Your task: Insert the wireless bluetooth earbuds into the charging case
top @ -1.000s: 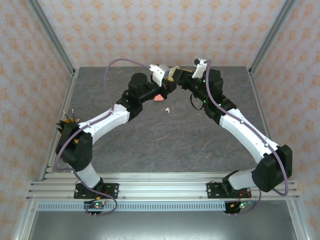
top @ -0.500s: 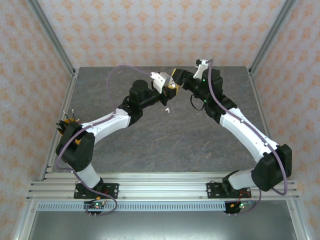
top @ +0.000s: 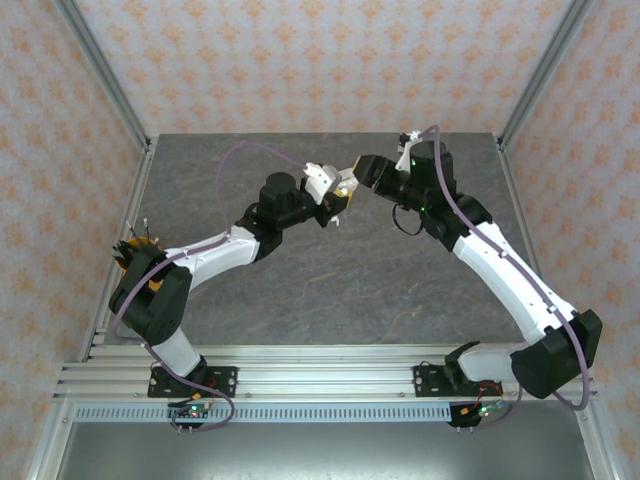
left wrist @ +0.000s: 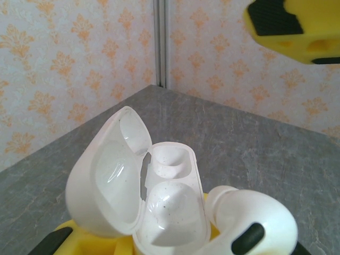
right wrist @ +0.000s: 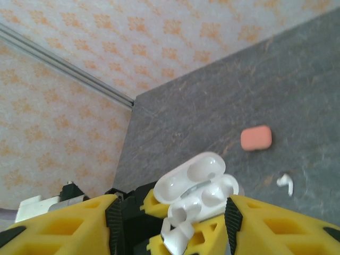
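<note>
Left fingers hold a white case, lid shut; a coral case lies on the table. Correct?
No: the white case in the left fingers has its lid open, per the left wrist view. The coral case does lie on the table.

Left arm (top: pixel 210 245), right arm (top: pixel 500 268): white shells alternating with black joint housings. Purple cable (top: pixel 240 150) looping along each arm. Black base plates (top: pixel 195 380) carrying bolts; small boards (top: pixel 190 410) below showing green lights. White bracket (top: pixel 320 180) capping left wrist. Green light (top: pixel 412 163) glowing at right wrist. Right fingers (right wrist: pixel 64 223): yellow blocks showing hollow cut-outs, wearing black pads (right wrist: pixel 113 215). Left fingers (left wrist: pixel 69 239) showing same yellow.
</note>
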